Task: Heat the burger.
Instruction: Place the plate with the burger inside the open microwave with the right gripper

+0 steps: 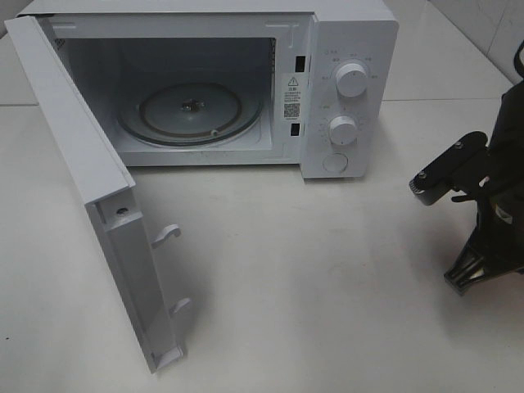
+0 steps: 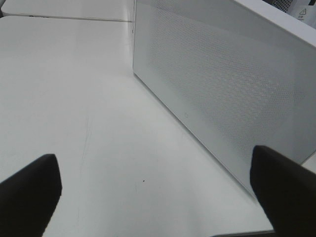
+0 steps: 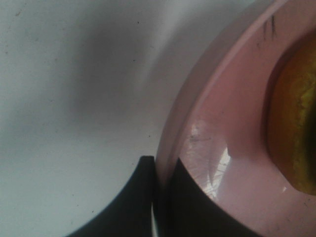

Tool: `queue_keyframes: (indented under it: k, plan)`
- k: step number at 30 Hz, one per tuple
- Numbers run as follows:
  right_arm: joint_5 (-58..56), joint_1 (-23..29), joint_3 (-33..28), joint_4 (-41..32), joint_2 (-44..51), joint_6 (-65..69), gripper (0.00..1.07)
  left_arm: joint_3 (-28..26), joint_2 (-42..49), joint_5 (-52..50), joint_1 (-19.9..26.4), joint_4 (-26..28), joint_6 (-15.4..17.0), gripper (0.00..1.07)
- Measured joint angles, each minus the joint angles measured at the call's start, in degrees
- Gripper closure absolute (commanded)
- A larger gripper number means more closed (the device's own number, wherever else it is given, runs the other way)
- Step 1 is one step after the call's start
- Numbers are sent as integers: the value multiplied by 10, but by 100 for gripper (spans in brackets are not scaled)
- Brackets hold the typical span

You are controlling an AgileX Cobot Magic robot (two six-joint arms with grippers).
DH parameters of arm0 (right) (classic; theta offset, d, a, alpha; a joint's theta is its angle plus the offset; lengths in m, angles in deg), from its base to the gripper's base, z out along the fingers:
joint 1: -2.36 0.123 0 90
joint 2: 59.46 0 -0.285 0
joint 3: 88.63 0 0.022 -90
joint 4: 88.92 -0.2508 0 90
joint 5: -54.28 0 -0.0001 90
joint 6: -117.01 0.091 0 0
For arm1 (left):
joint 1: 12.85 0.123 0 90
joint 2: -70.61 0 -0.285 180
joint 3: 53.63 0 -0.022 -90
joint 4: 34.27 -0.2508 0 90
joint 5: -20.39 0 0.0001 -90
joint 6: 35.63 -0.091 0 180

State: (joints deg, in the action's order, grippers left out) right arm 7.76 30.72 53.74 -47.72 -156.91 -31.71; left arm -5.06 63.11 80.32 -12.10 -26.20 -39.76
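The burger (image 3: 292, 123) shows only in the right wrist view, as a golden-brown edge sitting on a pink round plate (image 3: 222, 133). My right gripper (image 3: 160, 197) is shut on the plate's rim, one finger outside it and one inside. In the high view only the right arm (image 1: 485, 205) shows at the right edge; the plate and burger are out of that view. The white microwave (image 1: 352, 49) stands at the back with its door (image 1: 82, 180) swung wide open and the glass turntable (image 1: 190, 110) bare. My left gripper (image 2: 153, 197) is open and empty above the table.
The open door juts forward on the left of the high view, with two latch hooks (image 1: 166, 235) on its inner edge. The left wrist view faces a white perforated panel (image 2: 222, 84) of the microwave. Two dials (image 1: 350, 80) sit on the control panel.
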Motion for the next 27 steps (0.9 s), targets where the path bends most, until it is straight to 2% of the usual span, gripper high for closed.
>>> queue_keyframes:
  k: [9, 22, 27]
  plan:
    - [-15, 41, -6, 0, 32, 0, 107, 0, 0, 0, 0, 0, 0, 10]
    - [-67, 146, -32, -1, 89, -2, 107, 0, 0, 0, 0, 0, 0, 10]
    - [-85, 168, -33, -1, 96, -3, 107, 0, 0, 0, 0, 0, 0, 10]
